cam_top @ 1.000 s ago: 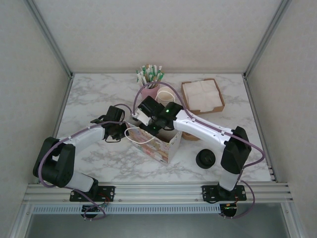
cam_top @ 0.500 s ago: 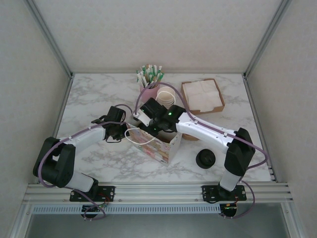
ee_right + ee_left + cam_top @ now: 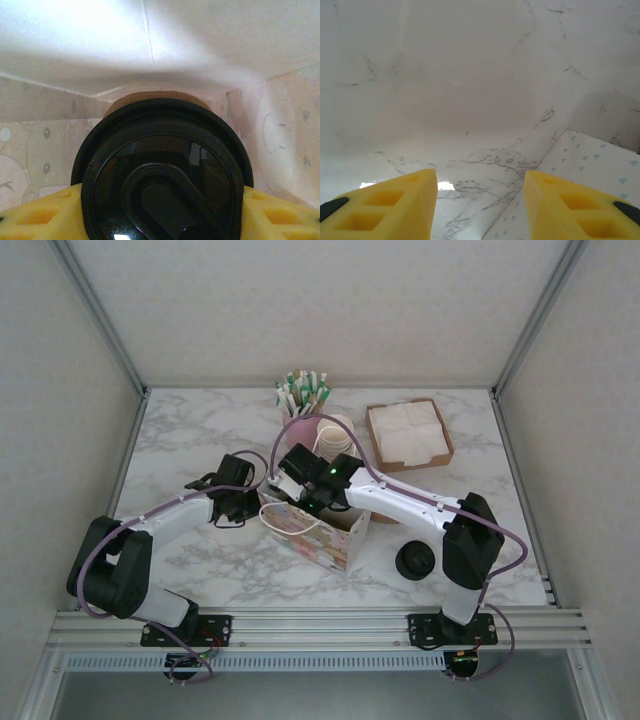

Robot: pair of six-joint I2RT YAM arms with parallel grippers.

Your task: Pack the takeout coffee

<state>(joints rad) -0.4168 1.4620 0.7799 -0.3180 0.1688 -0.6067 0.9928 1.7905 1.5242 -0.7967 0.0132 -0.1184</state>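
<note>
The takeout coffee, a pale cup under a round black lid, sits between the yellow fingers of my right gripper, which is shut on its sides. White and patterned walls of the paper bag surround it. From above, the right gripper reaches down into the open top of the patterned bag. My left gripper hovers at the bag's left end; its jaws stand open over marble, with a corner of the bag by the right finger.
Behind the bag stand a pink holder of stir sticks and a stack of lidless cream cups. A brown napkin tray is at the back right. A loose black lid lies near the right arm's base.
My right gripper has moved lower into the bag with the coffee, and the bag has shifted slightly. The left arm has stayed put.
</note>
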